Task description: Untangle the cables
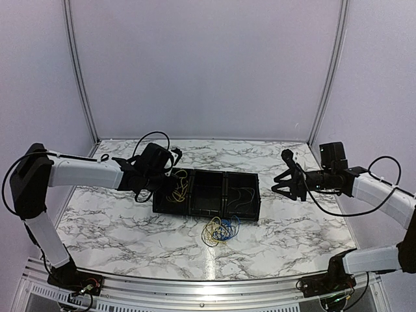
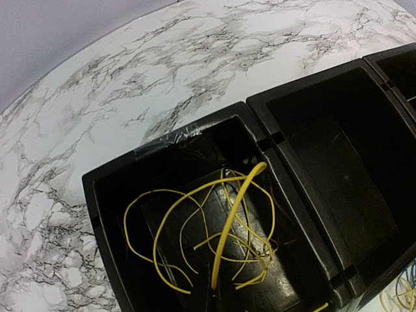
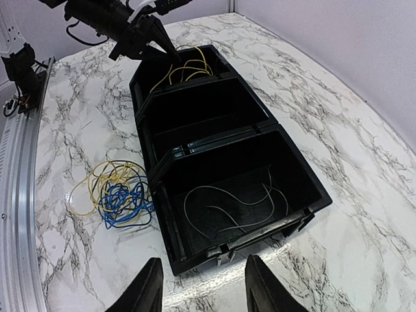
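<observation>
The cables lie in three places. A small tangle of yellow and blue cables (image 1: 220, 229) (image 3: 116, 195) rests on the marble table in front of the black tray (image 1: 195, 211). Several loose yellow cables (image 2: 188, 227) (image 3: 185, 68) lie in the tray's left compartment. My left gripper (image 1: 166, 177) (image 3: 159, 45) hangs over that compartment, shut on one yellow cable (image 2: 237, 214) that arcs up towards its camera. Its fingers are hidden in the left wrist view. My right gripper (image 1: 286, 182) (image 3: 203, 286) hovers right of the tray, open and holding nothing.
The tray (image 3: 305, 211) has three compartments. Thin grey wires (image 3: 234, 205) lie in the right one, and the middle one (image 2: 338, 156) looks bare. The enclosure walls stand behind and beside the table, and a metal rail (image 1: 195, 286) runs along the near edge.
</observation>
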{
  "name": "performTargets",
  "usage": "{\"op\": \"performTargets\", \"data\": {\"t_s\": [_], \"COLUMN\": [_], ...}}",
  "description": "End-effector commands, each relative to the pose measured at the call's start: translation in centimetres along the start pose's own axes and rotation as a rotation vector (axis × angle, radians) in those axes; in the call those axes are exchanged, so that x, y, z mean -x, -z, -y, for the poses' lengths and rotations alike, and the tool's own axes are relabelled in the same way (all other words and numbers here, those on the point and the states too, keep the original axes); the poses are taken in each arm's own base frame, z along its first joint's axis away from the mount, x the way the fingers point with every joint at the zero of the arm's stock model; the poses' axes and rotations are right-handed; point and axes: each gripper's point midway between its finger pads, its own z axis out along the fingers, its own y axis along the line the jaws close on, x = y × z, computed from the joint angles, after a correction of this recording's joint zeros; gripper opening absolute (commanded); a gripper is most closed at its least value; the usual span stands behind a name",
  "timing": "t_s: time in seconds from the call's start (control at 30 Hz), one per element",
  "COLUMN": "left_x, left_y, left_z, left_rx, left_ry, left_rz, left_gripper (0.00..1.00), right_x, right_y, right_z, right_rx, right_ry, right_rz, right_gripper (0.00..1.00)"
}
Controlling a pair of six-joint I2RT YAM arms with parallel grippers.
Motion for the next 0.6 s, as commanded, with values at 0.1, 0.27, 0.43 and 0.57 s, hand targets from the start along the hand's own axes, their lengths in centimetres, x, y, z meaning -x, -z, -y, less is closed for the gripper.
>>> {"op": "performTargets", "data": {"t_s": [0.1,0.27,0.43,0.57], "left_x": [-1.4,-1.8,-1.7,-1.7], "left_y": [0.0,-1.4,-2.9,-3.8], "left_z": [0.5,0.2,0.4,0.4], "left_rx": [-0.020,0.017,0.035,0.048], "left_ry": [0.183,0.164,0.131,0.111], "left_rz": [-0.069,-0.105,-0.142,-0.154], "left_gripper": [0.00,0.00,0.00,0.00], "right_x": [0.2,0.1,0.0,0.0], "right_y": [0.1,0.0,0.1,0.1], "right_z": [0.3,0.3,0.2,0.2], "right_rx": [0.001,0.006,0.005,0.003], "right_ry": [0.013,0.010,0.013,0.015], "right_rz": [0.006,0.002,-0.001,-0.001], "right_gripper": [0.44,0.44,0.44,0.44]}}
